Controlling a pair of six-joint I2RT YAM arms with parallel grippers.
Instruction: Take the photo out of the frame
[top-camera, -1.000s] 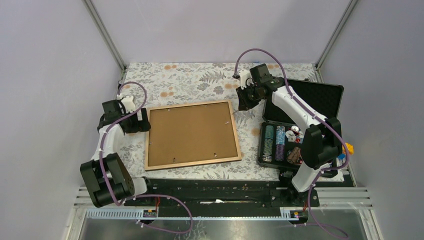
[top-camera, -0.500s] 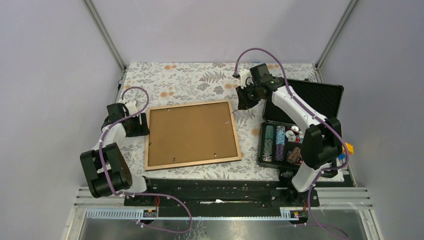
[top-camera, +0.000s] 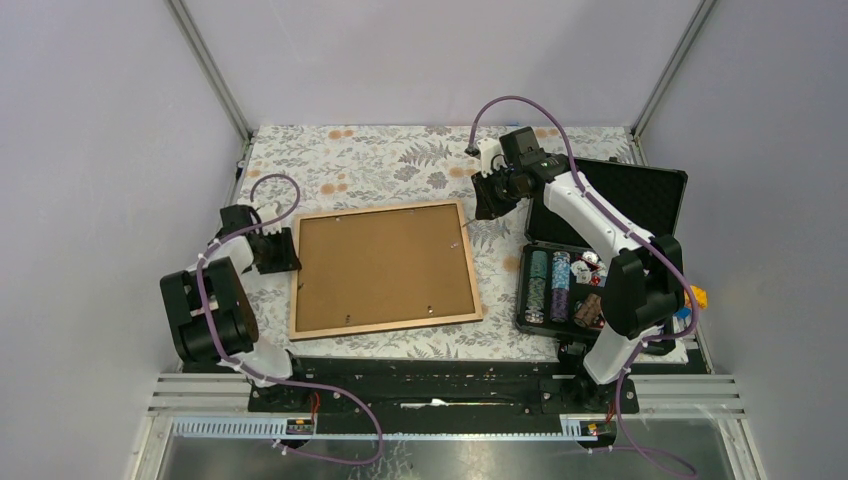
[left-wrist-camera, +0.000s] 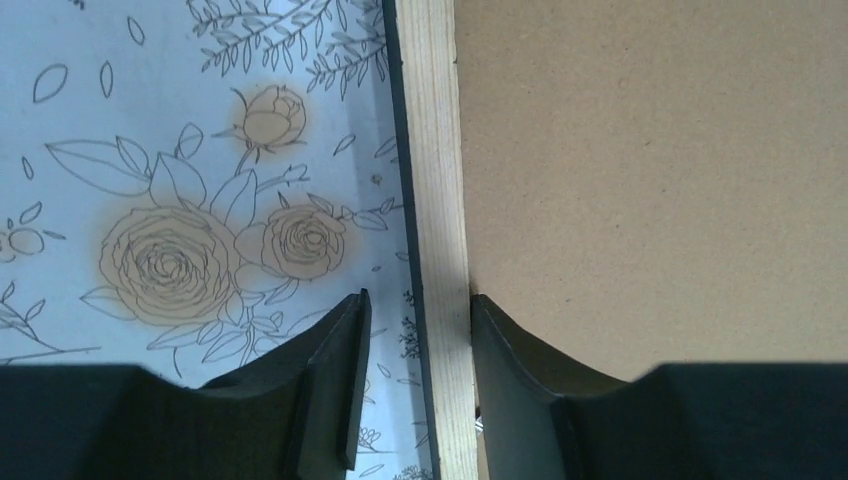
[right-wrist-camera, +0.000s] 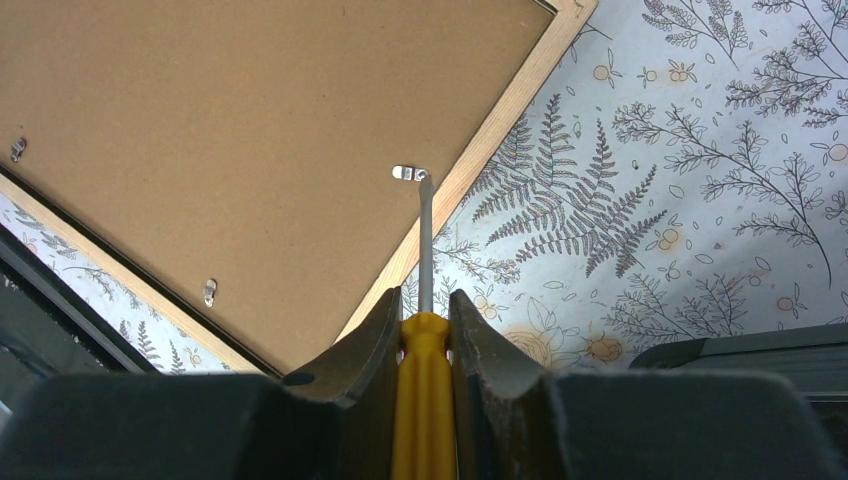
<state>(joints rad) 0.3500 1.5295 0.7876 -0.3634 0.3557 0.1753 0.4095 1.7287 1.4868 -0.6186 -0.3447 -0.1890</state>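
The frame (top-camera: 385, 270) lies face down on the floral cloth, showing its brown backing board (left-wrist-camera: 650, 150) and light wood edge (left-wrist-camera: 435, 150). The photo is hidden under the backing. My left gripper (top-camera: 283, 250) straddles the frame's left edge. Its inner finger (left-wrist-camera: 510, 370) rests against the wood, while a gap separates the outer finger (left-wrist-camera: 335, 380) from the edge. My right gripper (right-wrist-camera: 425, 310) is shut on a yellow-handled screwdriver (right-wrist-camera: 425, 400). The screwdriver's tip hovers short of a small metal clip (right-wrist-camera: 405, 173) near the frame's far right corner.
An open black case (top-camera: 625, 195) with poker chips (top-camera: 550, 285) stands right of the frame, beside the right arm. Five more metal clips (right-wrist-camera: 209, 292) (right-wrist-camera: 17, 149) sit on the backing. Metal posts and grey walls close in the table at back and sides.
The left gripper has come down over the frame's left edge and its jaws have narrowed around that edge. The right arm and screwdriver have not moved.
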